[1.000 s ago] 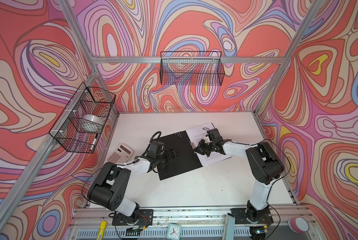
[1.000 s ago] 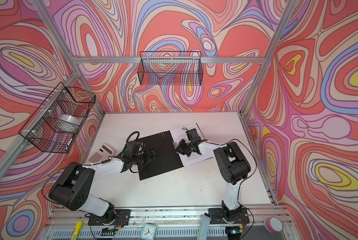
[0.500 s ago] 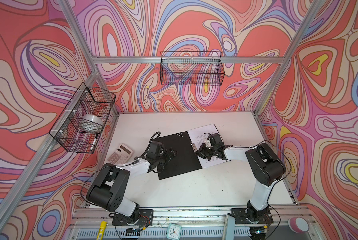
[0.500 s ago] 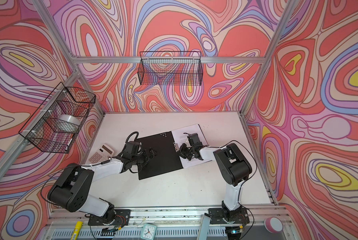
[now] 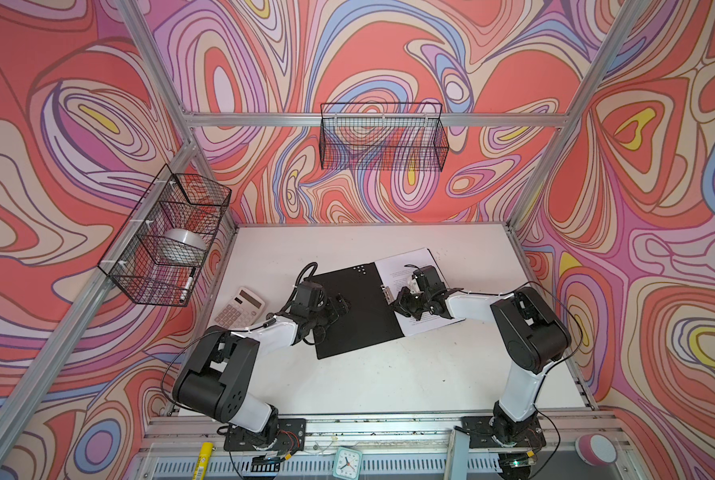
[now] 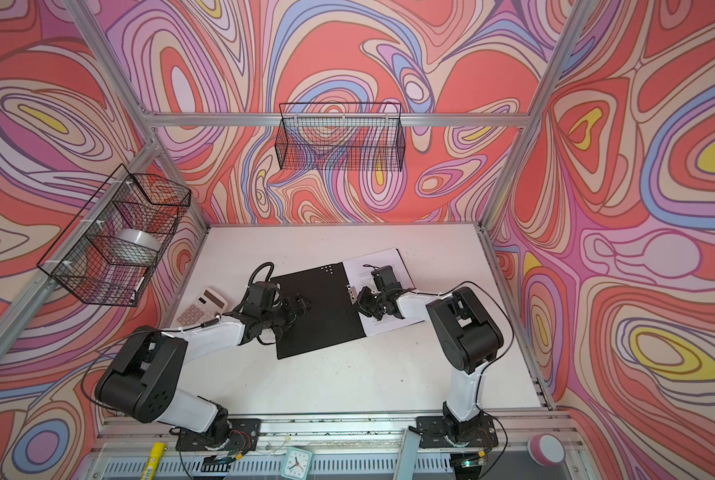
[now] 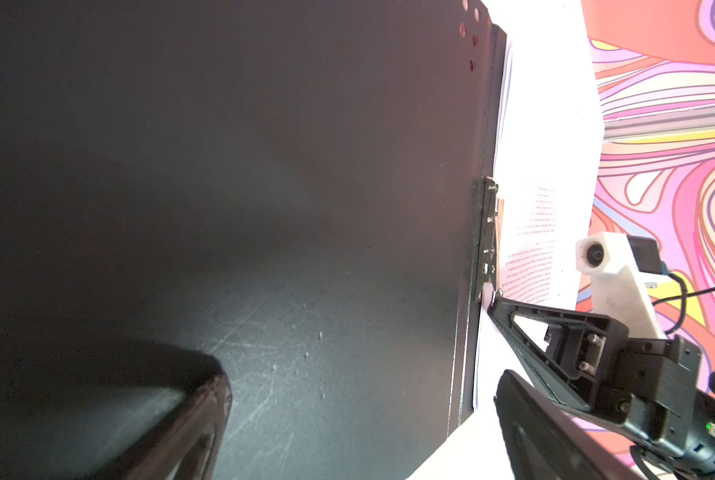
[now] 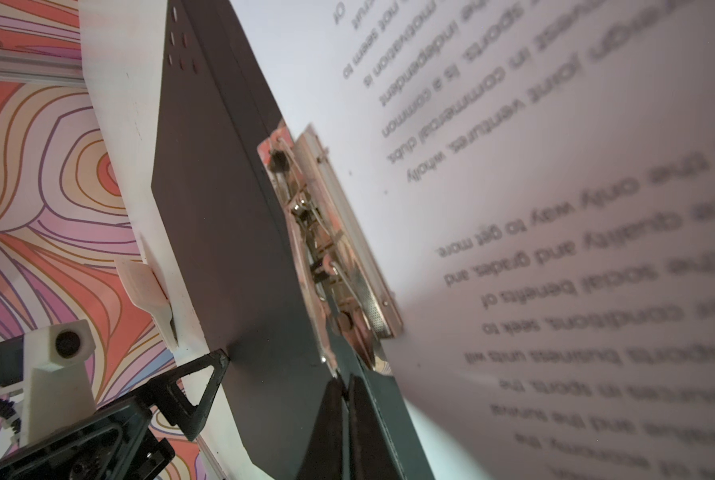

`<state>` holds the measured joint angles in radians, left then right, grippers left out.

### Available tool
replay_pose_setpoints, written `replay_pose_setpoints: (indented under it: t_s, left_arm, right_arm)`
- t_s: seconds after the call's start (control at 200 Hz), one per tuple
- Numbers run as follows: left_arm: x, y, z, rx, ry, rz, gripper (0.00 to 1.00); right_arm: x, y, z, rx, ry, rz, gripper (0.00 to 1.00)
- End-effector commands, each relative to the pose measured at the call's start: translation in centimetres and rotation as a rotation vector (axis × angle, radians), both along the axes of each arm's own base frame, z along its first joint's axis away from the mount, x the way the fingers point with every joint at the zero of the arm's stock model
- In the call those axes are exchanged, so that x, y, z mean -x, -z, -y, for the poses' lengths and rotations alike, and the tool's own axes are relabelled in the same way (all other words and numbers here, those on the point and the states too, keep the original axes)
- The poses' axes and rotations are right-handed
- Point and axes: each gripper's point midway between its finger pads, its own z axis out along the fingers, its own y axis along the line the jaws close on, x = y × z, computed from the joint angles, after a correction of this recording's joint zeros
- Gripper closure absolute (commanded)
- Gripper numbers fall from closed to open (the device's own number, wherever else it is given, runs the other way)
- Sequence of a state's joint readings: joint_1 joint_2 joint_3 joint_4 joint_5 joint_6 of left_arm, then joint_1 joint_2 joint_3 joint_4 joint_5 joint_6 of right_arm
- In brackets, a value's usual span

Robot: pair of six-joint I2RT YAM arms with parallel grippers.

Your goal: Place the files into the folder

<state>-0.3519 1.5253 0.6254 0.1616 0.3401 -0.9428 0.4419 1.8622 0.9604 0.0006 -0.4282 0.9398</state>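
**Right gripper stays at the spine clip**

Over the page is where the right gripper point(image 5: 395, 300) has stayed in the last second, at the near end of the metal spine clip point(image 5: 386, 293). Its jaws are pressed together on nothing. In the left wrist view its tip point(image 7: 495, 303) meets the near end of the clip point(image 7: 488, 237), and the right wrist view shows the same closed pair point(image 8: 345, 415) just short of the clip point(image 8: 331, 249).

The left gripper point(image 5: 341, 305) has barely shifted. Its jaws are spread wide and grip nothing, low over the left edge of the folder point(image 5: 356, 316). One finger point(image 8: 200, 386) sits right at that edge.

In both top views the folder point(image 6: 322, 316) lies open mid-table with its black inside up and its long sides angled. The files point(image 5: 405, 268) lie on its right half with their left edge along the spine. Printed text shows on the top sheet point(image 8: 555, 208). Whether the clip pins the sheets cannot be told.

A beige calculator point(image 5: 241, 307) lies on the white table point(image 5: 347, 386), left of the folder and apart from it.
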Motion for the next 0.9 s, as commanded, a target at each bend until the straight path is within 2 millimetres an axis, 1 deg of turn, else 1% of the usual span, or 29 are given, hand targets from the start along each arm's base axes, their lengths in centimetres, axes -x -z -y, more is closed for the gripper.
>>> replay_pose_setpoints:
  t_s: [0.0, 0.16, 0.33, 0.411, 0.511, 0.711, 0.776, 0.896]
  left_arm:
    - [5.4, 7.0, -3.9, -0.17, -0.049, -0.274, 0.0]
    - [5.5, 7.3, -3.9, -0.17, -0.049, -0.282, 0.0]
    - [5.5, 7.5, -4.0, -0.171, -0.051, -0.286, 0.0]
    - [5.4, 7.5, -4.0, -0.17, -0.051, -0.288, 0.0]
    - [5.4, 7.5, -4.1, -0.171, -0.054, -0.288, 0.0]
    - [5.4, 7.6, -4.1, -0.179, -0.045, -0.288, 0.0]
    - [5.4, 7.6, -4.3, -0.191, -0.042, -0.29, 0.0]
    - [5.3, 7.6, -4.4, -0.206, -0.033, -0.287, 0.0]
  right_arm:
    - [5.5, 8.3, 7.1, 0.341, 0.095, -0.275, 1.0]
    - [6.0, 8.9, 7.8, 0.382, 0.094, -0.294, 1.0]
    - [6.2, 9.1, 8.4, 0.413, 0.098, -0.297, 1.0]
    - [6.4, 9.3, 8.4, 0.415, 0.095, -0.301, 1.0]
    - [6.9, 10.0, 8.7, 0.426, 0.096, -0.325, 1.0]
    - [7.0, 10.6, 9.1, 0.448, 0.108, -0.329, 1.0]
    - [7.0, 10.7, 9.0, 0.449, 0.099, -0.333, 1.0]
    - [7.4, 11.3, 9.3, 0.476, 0.096, -0.348, 1.0]
